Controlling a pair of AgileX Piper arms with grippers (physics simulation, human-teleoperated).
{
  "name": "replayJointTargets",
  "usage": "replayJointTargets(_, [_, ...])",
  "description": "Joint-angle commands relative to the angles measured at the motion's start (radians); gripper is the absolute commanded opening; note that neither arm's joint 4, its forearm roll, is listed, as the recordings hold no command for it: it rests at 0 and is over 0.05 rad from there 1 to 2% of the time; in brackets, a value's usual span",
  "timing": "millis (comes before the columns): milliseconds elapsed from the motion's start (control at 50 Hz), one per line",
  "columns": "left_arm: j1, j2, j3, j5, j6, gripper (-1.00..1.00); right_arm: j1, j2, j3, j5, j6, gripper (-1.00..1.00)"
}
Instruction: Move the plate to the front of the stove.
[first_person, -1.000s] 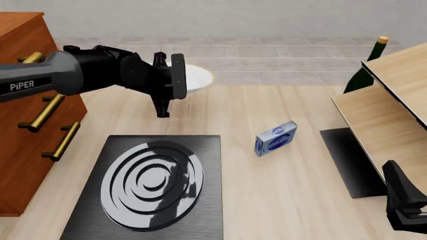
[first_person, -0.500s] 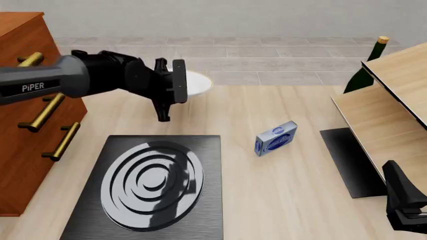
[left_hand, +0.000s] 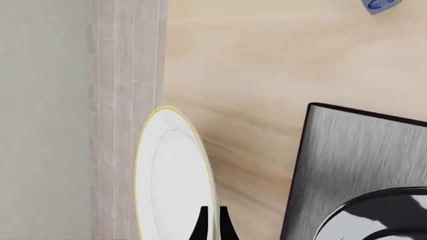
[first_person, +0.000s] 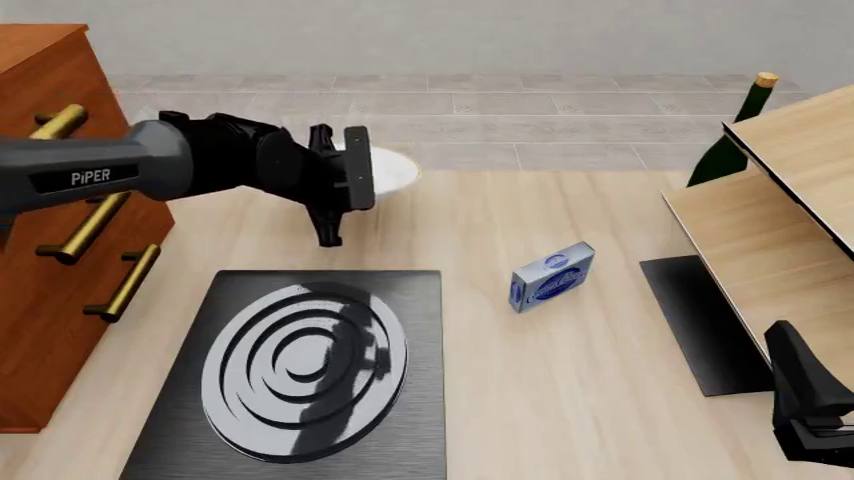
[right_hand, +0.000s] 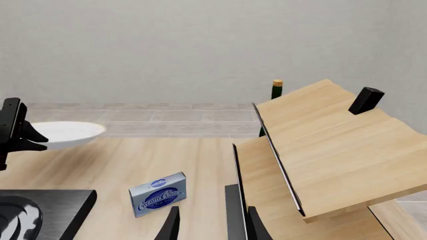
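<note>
Left gripper (first_person: 358, 167) is what I watch first: its fingers pinch the near edge of the plate (first_person: 384, 170), holding it off the table, above the far edge of the tabletop beyond the stove (first_person: 300, 375). From the left wrist camera I see the plate (left_hand: 172, 180) edge-on, two black fingertips (left_hand: 200, 227) closed over its yellow-gold rim (the white face fills the gap beside them). Stove and plate are apart. My right gripper (right_hand: 208, 222) sits low at the table's near right, fingers spread, holding nothing. A blue and white box (first_person: 553, 277) stands right of the stove, near a black mat (first_person: 705, 322) by the wooden shelf (first_person: 774, 190)
</note>
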Motion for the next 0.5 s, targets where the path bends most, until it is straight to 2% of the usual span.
replayJointTargets(20, [0.011,0.021,-0.012,-0.021,-0.003,-1.00,0.000,0.000,0.000,0.000,0.000,1.00])
replayJointTargets(200, [0.015,0.028,0.010,-0.039,0.001,-1.00,0.000,0.000,0.000,0.000,0.000,1.00])
replayJointTargets(500, [0.020,0.041,-0.006,-0.036,-0.006,-1.00,0.000,0.000,0.000,0.000,0.000,1.00])
